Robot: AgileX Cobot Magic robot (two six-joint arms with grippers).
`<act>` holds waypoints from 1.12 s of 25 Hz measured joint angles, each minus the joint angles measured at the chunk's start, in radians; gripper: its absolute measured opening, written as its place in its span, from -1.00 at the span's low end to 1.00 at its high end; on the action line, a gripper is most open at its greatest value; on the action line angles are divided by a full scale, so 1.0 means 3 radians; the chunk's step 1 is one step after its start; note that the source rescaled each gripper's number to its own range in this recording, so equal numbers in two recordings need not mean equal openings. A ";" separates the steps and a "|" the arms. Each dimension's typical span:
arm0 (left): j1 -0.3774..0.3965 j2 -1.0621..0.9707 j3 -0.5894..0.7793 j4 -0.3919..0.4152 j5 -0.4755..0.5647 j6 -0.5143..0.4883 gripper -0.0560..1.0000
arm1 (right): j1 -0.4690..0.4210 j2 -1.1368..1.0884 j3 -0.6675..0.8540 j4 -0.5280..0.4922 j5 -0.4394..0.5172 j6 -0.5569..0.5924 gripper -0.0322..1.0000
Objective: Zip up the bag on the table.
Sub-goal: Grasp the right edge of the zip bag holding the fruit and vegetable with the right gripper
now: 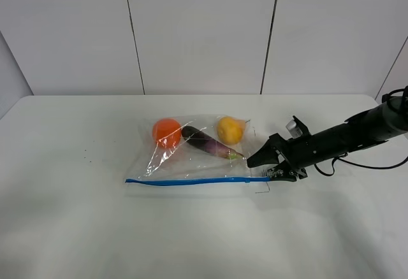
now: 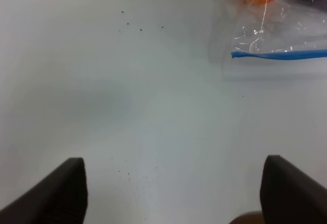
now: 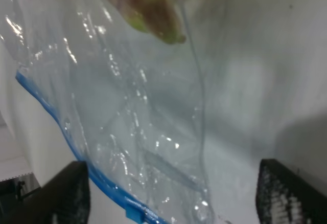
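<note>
The clear bag (image 1: 191,158) lies flat on the white table (image 1: 76,228), its blue zip strip (image 1: 191,181) along the near edge. Inside it sit an orange (image 1: 167,131), a purple eggplant (image 1: 207,142) and a yellow pear (image 1: 229,130). My right gripper (image 1: 258,169) is at the bag's right end by the strip's end. In the right wrist view that gripper (image 3: 179,198) stands open, with the crinkly bag corner (image 3: 133,106) and zip strip (image 3: 46,106) between its fingers. My left gripper (image 2: 173,193) is open over bare table, well apart from the bag's left corner (image 2: 276,35).
White wall panels (image 1: 204,30) rise behind the table's far edge. The right arm (image 1: 344,135) reaches in low from the right with a cable trailing under it. Small dark specks (image 2: 127,24) dot the tabletop left of the bag.
</note>
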 joint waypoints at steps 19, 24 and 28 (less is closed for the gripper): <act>0.0000 0.0000 0.0000 0.0000 0.0000 0.0000 1.00 | 0.0001 0.0084 -0.0003 0.0158 0.0000 -0.0121 0.29; 0.0000 0.0000 0.0000 0.0000 0.0000 0.0000 1.00 | 0.0001 0.0084 -0.0003 0.0158 0.0000 -0.0145 -0.16; 0.0000 0.0000 0.0000 0.0000 0.0000 0.0000 1.00 | 0.0001 0.0084 -0.0003 0.0158 0.0010 -0.0160 -0.90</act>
